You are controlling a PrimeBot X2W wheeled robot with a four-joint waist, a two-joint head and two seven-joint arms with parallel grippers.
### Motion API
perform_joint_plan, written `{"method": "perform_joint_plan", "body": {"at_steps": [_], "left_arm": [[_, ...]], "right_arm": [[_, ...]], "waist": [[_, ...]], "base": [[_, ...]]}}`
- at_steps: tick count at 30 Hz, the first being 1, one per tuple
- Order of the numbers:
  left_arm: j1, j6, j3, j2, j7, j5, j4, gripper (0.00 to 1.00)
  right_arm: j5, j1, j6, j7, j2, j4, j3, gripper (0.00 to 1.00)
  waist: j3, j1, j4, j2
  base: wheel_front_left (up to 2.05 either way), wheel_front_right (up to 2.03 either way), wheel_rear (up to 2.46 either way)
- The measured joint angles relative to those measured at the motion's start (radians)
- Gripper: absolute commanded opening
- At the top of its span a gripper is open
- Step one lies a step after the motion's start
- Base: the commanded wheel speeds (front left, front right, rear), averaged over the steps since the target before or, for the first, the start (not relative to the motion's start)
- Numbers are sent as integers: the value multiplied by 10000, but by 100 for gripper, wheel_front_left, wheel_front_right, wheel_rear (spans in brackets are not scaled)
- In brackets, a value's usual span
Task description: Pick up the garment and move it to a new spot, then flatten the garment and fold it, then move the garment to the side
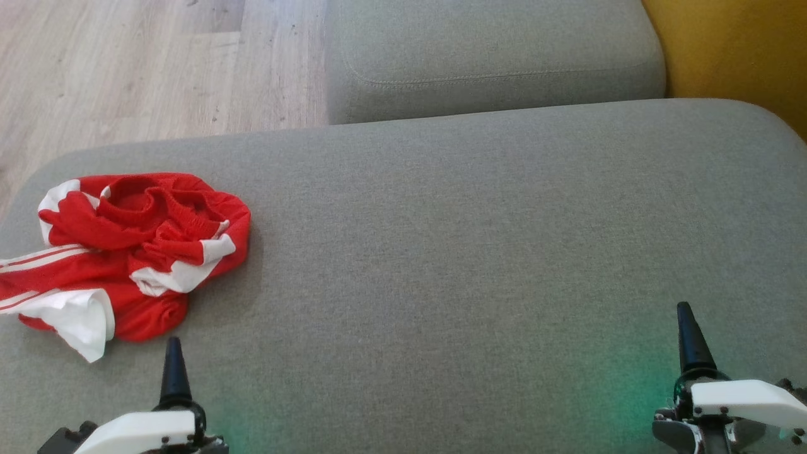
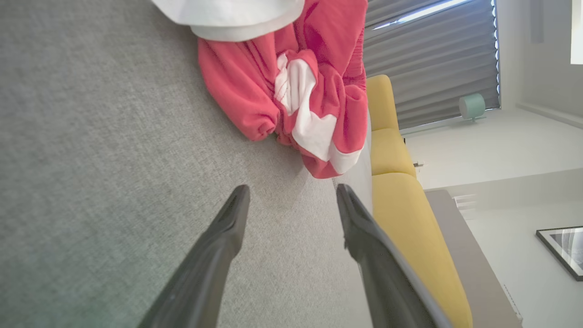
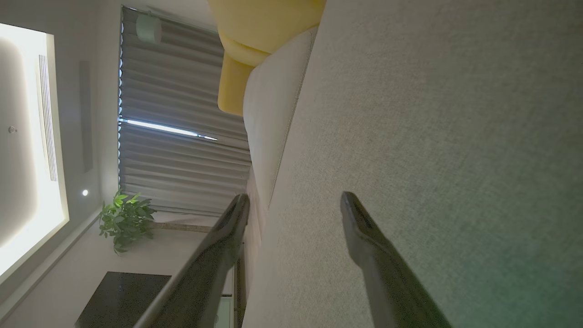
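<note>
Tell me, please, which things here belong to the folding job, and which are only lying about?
For the job:
- red and white garment, crumpled
- left gripper, open, near the garment
- right gripper, open
- grey seat under the garment

Only lying about:
- yellow cushion
- wooden floor
- plant

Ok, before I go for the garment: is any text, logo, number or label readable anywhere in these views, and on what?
None readable.
Red and white garment: white stripes and panels, no print, number or tag legible in the head or left wrist view.
Framed picture: too small and cut off to tell whether it carries writing.
Grey cushion: plain fabric, no label.
</note>
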Motion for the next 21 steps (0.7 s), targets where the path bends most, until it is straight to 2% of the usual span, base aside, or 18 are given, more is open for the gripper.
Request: {"method": "perform_joint_plan", "body": {"at_steps": [21], "left_arm": [[136, 353, -696, 6, -614, 3081, -571, 100]], "right_arm": [[-2663, 46, 2, -610, 0, -487, 456, 100]], "waist": [[-184, 0, 59, 0]], "base": [[0, 0, 0]]}}
